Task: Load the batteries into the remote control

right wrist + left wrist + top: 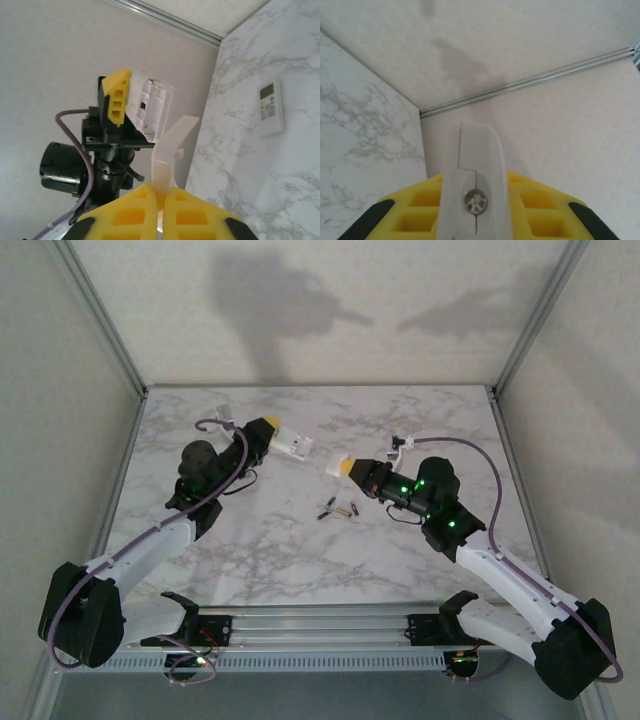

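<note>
**Top view.** The left fingers (pixel 266 426), yellow, were clenched on one end of a white remote (pixel 297 446). Its free end pointed toward the right arm. The right fingers (pixel 347 466), also yellow, faced it from near by and pinched a small white plastic piece (pixel 331 469). The batteries (pixel 345 512), four tiny cylinders, lay loose in a cluster on the marble table (pixel 270 550). They were closer to the arm bases than either set of fingers and well apart from the remote.

**Left wrist view.** The left fingers (pixel 420 207) gripped the remote (pixel 475 160) between them. It rose up the middle of the view, with a seam running along it and a screw (pixel 476 200) set low, between the fingers. A pale wall (pixel 545 60) and a corner of the table (pixel 360 130) stood behind.

**Right wrist view.** The right fingers (pixel 132 212) were pressed together on the lower end of the white plastic piece (pixel 167 150), which was translucent and bent partway up. Beyond it, the left fingers (pixel 116 102) held the remote (pixel 150 107) raised against the wall, a recessed bay on its face turned this way. A second remote (pixel 270 107), with a small screen and buttons, lay flat on the table (pixel 240 165).
</note>
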Tool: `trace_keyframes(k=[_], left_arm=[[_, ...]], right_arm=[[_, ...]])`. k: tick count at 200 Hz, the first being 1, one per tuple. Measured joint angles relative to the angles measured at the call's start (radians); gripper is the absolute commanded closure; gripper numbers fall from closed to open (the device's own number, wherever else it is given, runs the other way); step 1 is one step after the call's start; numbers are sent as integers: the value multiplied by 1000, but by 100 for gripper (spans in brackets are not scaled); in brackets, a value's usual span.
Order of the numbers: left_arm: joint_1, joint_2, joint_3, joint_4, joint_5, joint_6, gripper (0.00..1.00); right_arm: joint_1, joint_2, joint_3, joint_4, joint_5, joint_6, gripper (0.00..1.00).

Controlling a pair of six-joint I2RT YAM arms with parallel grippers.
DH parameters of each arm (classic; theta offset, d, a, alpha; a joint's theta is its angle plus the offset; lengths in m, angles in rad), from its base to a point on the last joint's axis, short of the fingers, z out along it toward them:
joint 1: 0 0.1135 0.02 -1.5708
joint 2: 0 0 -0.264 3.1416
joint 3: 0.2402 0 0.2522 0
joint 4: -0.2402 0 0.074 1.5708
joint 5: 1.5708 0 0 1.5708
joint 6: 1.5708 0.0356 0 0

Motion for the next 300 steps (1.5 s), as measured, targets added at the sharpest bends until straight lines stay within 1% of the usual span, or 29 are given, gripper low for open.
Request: trace_keyframes(k=[17, 40, 79, 92, 128, 134, 138, 157, 165, 190, 202, 209, 217, 221, 231, 240, 252, 265, 279, 300], left_arm=[[-1, -4, -2, -26, -4, 21, 100], [-1, -37, -20, -79, -13, 68, 100], [-1, -121, -111, -175, -27, 129, 100], [-2, -125, -149, -184, -26, 135, 100], [-24, -87, -233, -195, -18, 140, 100], [-29, -79, -235, -197, -18, 142, 100], [-32, -74, -237, -198, -18, 143, 100], [-42, -57, -237, -197, -18, 150, 100], [-44, -52, -237, -196, -18, 150, 100], [-53, -37, -237, -186, -18, 154, 100], [-60, -33, -237, -178, -18, 154, 100], [-64, -33, -237, -174, -16, 157, 100], [-71, -33, -237, -168, -14, 157, 100], [-76, -33, -237, -166, -14, 157, 100], [-87, -33, -237, -159, -10, 157, 100], [-97, -32, -236, -153, -7, 157, 100], [-109, -28, -229, -151, 1, 157, 100], [-123, -17, -212, -148, 9, 158, 100], [-139, -5, -188, -145, 13, 162, 100], [-163, 8, -156, -137, 25, 173, 100]], right_arm=[[0, -16, -23, -46, 18, -25, 96], [-2, -26, -51, -139, 80, -82, 97], [-26, 19, -164, -241, 179, -113, 97], [-45, 40, -213, -254, 201, -112, 96], [-98, 120, -379, -192, 219, -96, 94], [-98, 124, -398, -185, 219, -90, 92], [-98, 124, -406, -181, 219, -85, 89], [-98, 102, -418, -193, 247, -68, 64], [-98, 77, -418, -223, 272, -52, 58], [-98, -58, -412, -356, 332, -60, 52], [-98, -139, -393, -412, 352, -94, 50], [-97, -180, -373, -431, 353, -135, 47], [-84, -214, -343, -434, 351, -199, 39], [-72, -224, -323, -435, 349, -242, 34], [-15, -236, -259, -431, 348, -349, 19], [50, -234, -203, -416, 350, -454, 13], [153, -220, -135, -380, 360, -613, 9], [222, -186, -90, -326, 356, -770, 7], [243, -132, -64, -286, 345, -917, 6], [261, -5, -28, -268, 309, -1126, 6]])
